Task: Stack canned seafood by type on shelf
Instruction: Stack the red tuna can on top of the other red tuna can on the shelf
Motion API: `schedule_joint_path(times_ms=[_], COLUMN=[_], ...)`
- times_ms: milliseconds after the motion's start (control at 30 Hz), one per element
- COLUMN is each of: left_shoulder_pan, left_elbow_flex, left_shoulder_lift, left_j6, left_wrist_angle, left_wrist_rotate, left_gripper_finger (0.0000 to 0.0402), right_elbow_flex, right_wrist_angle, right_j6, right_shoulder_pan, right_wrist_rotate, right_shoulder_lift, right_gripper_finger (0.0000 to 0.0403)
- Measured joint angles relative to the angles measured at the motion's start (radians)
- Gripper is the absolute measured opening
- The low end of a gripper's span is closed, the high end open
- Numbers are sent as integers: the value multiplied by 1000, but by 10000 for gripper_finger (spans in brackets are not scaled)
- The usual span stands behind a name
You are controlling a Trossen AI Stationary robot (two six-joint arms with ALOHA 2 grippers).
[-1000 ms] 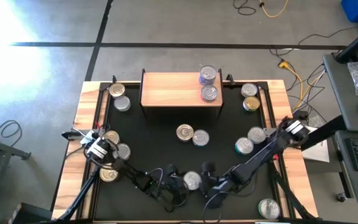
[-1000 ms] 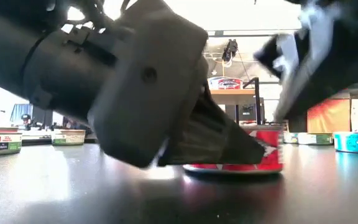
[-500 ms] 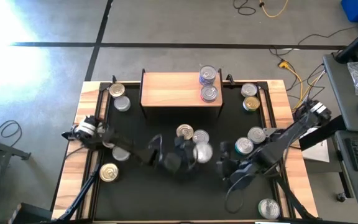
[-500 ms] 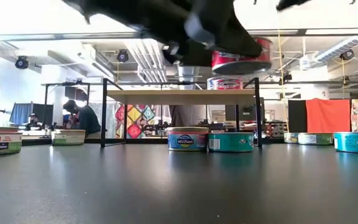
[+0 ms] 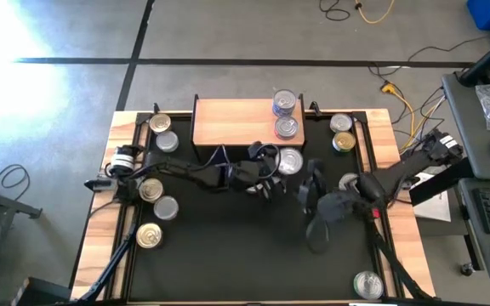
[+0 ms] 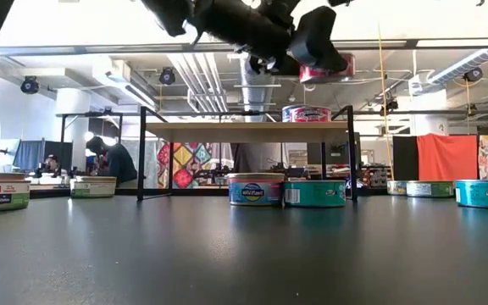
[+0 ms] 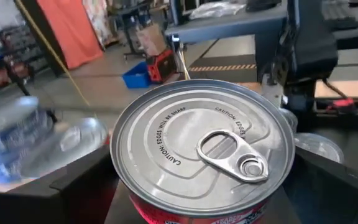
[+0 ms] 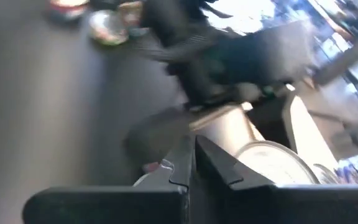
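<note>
The red-labelled tin (image 7: pixel 202 146) sits clamped between my left tool's (image 5: pixel 281 170) widely spread fingers, in the air just before the shelf (image 5: pixel 232 123). Carry step; next I judge it needs lifting onto the shelf's matching stack. My right tool (image 5: pixel 313 204), closed and empty, hangs above the worktop (image 5: pixel 228 255).
</note>
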Motion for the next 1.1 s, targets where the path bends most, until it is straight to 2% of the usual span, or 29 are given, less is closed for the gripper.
schedule_joint_path(times_ms=[100,200,333,633,733,833,967,1033,1100], left_shoulder_pan=[47,104,168,339,379,416,440,447,457], left_elbow_flex=[29,60,75,147,173,182,176,176,177], left_shoulder_lift=[-14,-14,-17,-25,-22,-4,19,37,56], left_j6=[10,-1,29,61,88,67,46,44,22], left_wrist_angle=[-4,-81,-190,-237,-246,-264,-269,-242,-231], left_wrist_rotate=[155,307,381,689,712,717,706,701,699], left_gripper_finger=[374,374,374,375,375,375,375,375,375], right_elbow_flex=[0,0,-13,-35,-37,-38,-41,-41,-40], right_wrist_angle=[45,47,48,49,69,87,204,271,296], right_j6=[9,-3,-32,-90,-156,-147,-168,-171,-168], right_shoulder_pan=[-81,-145,-199,-337,-403,-497,-636,-711,-781], right_wrist_rotate=[-15,-58,-86,-93,-97,-131,-428,-507,-543], right_shoulder_lift=[-20,-54,-105,-172,-151,-120,-106,-99,-93], right_gripper_finger=[13,13,13,13,13,13,13,13,13])
